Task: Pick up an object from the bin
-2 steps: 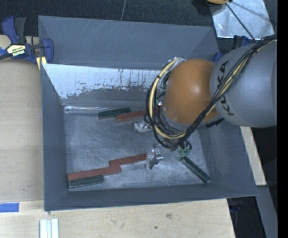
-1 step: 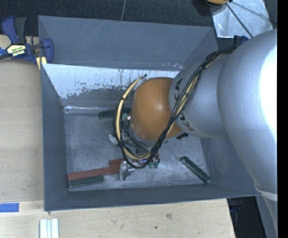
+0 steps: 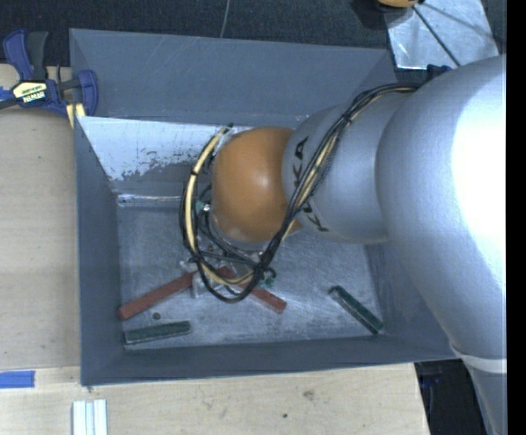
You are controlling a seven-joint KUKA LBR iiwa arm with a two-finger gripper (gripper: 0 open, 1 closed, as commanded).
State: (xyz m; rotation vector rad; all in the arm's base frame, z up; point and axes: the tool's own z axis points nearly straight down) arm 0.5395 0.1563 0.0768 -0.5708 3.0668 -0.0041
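Lower left of the frame first: a dark green bar (image 3: 157, 332), flat and narrow, lies on the speckled floor of the grey metal bin (image 3: 100, 270). Just above it a reddish-brown strip (image 3: 154, 298) slants up toward the middle. Its upper end meets the gripper (image 3: 211, 275), down low under a tangle of black and yellow cables (image 3: 193, 208). Clenched or released, I cannot tell. A short reddish piece (image 3: 270, 299) pokes out on the right, and another dark green bar (image 3: 355, 308) lies lower right. Above, a smooth, rounded orange cover (image 3: 249, 186), then the silvery arm (image 3: 426, 170).
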